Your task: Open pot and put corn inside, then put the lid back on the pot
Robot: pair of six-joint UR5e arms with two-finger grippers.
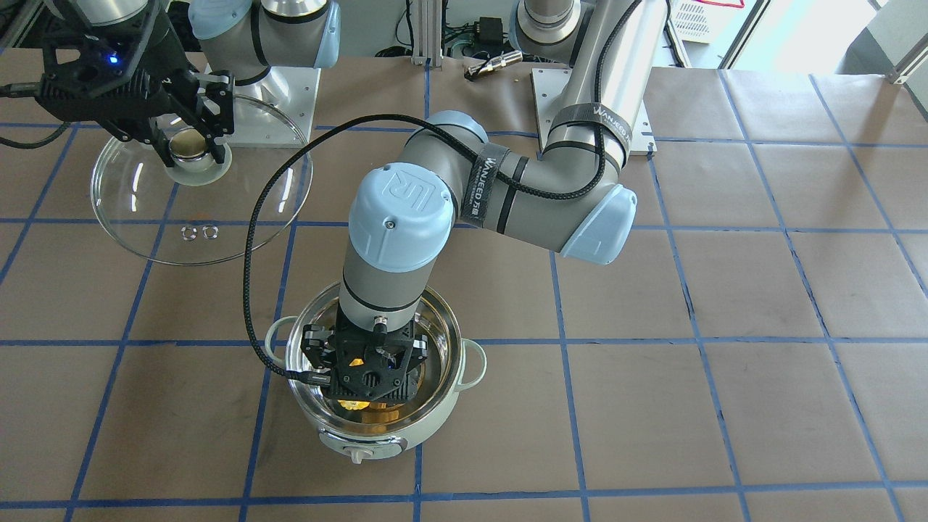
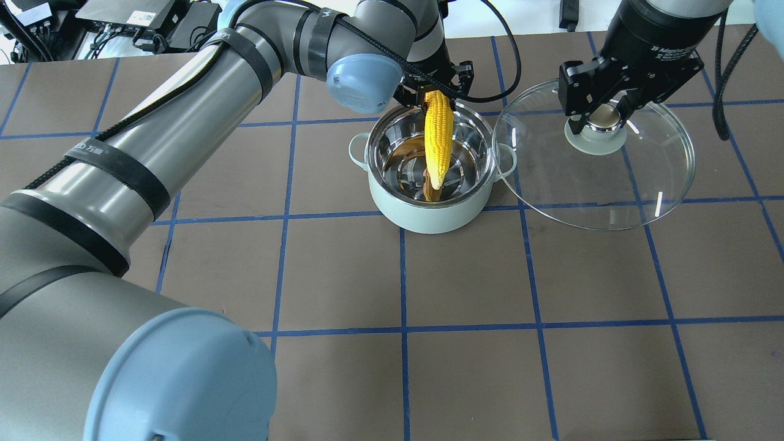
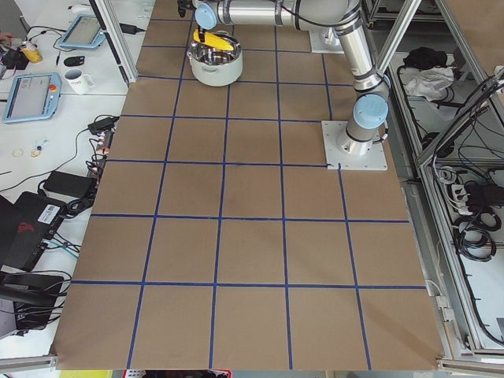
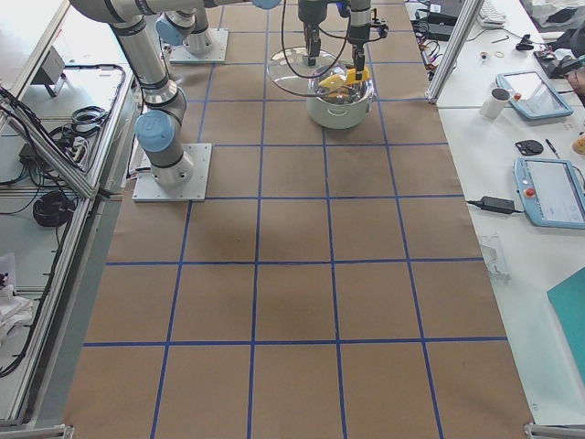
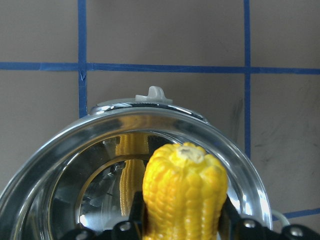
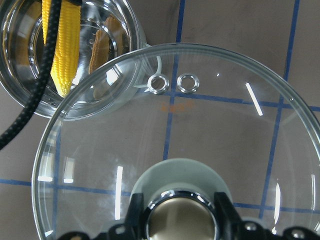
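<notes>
The mint-green pot stands open on the table, its steel inside bare; it also shows in the front view. My left gripper is opening around the thick end of the yellow corn, which hangs point-down inside the pot. The corn fills the left wrist view over the pot's rim. My right gripper is shut on the knob of the glass lid, held to the right of the pot and overlapping its handle. The lid and pot show in the right wrist view.
The brown table is marked with blue tape squares. The left arm's black cable loops near the pot. The arm base plates stand at the robot's side. Tablets and a mug lie on side benches.
</notes>
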